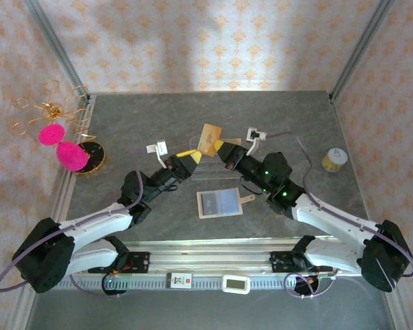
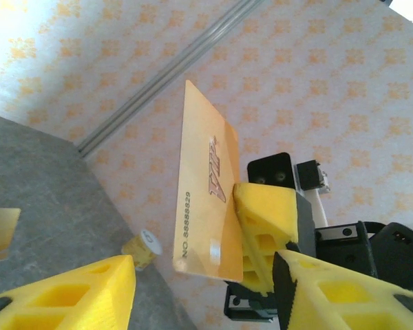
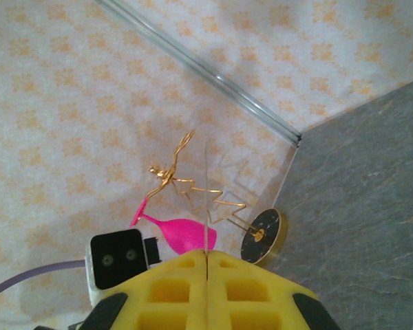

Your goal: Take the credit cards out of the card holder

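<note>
The right gripper [image 1: 221, 146], closed on the gold card [image 1: 209, 139], holds it in the air at 12 o'clock of the open holder [image 1: 220, 203], and the left gripper [image 1: 188, 157] stands open beside, so the next move is probably to hand the card over.

White arms [image 1: 96, 223], yellow fingers [image 3: 186, 289], purplish-looking cables [image 3: 34, 278]

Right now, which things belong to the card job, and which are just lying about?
Job: gold card, held by the right gripper; open card holder.
Lying about: small yellow jar; wire stand with pink pieces.
</note>
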